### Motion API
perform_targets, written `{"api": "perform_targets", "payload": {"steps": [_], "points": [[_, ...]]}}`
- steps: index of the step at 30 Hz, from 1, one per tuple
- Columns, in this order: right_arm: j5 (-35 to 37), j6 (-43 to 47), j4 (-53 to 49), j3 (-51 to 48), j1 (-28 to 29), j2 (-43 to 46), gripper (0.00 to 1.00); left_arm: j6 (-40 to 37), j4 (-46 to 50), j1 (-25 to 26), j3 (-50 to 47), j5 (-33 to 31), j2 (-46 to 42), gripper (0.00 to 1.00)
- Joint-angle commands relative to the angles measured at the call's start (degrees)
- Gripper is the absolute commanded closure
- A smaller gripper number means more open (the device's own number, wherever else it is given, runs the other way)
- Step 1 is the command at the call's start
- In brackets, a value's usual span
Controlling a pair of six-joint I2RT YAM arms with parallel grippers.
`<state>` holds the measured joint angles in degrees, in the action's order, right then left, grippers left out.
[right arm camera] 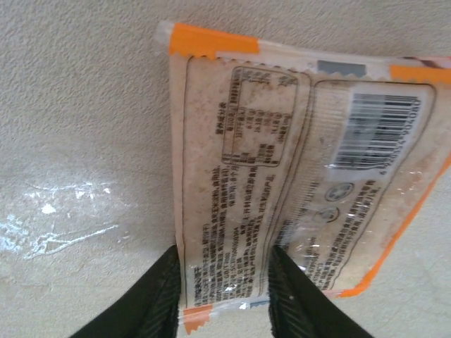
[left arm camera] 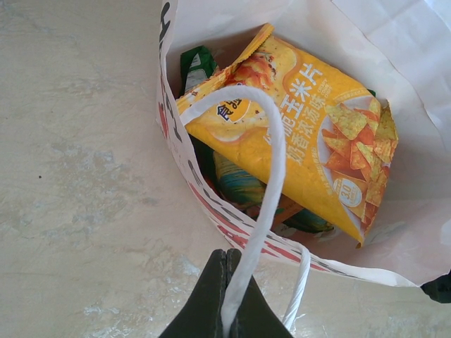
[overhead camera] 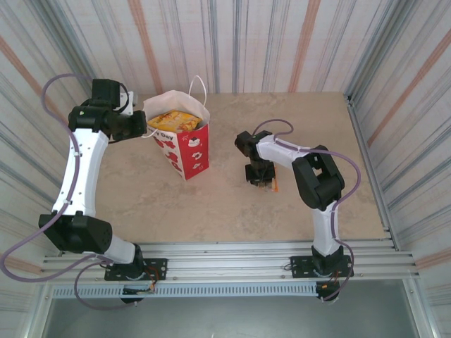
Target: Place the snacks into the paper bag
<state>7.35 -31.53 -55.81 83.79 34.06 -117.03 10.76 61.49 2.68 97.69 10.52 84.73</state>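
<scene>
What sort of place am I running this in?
Probably a lab test cell: striped panel walls enclose the table, and an aluminium mounting rail runs along its near edge.

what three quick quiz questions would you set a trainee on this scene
1. Which tool is shut on the bag handle?
2. True or false: the bag is empty.
3. The clear packet at the right tool lies: a) in the bag, b) on the table, c) leaning on the bag.
Key: 1 the left tool; 2 false, a yellow packet lies on top of others inside; 3 b.
</scene>
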Motion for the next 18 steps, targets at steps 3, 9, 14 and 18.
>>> {"api": "perform_targets", "payload": {"steps": [3, 9, 14, 18], "points": [[-1.2, -0.3, 1.9, -1.6, -0.3, -1.9, 0.80, -1.4, 1.5, -0.4, -1.2, 0.6, -1.6, 1.00], [0.0, 0.5, 2.0, -1.6, -0.4, 2.6, 0.92, -1.2, 1.5, -0.3, -0.8, 0.7, -1.6, 1.00], [1.2, 0.7, 1.3, -0.5, -0.2, 8.9, 0.98, -1.3, 1.6, -0.3, -0.6, 0.6, -1.3, 1.00], [2.0, 1.1, 0.6, 2.3, 0.1, 13.8, 1.00, -1.3, 1.8, -0.3, -0.4, 1.0, -1.0, 1.00]]}}
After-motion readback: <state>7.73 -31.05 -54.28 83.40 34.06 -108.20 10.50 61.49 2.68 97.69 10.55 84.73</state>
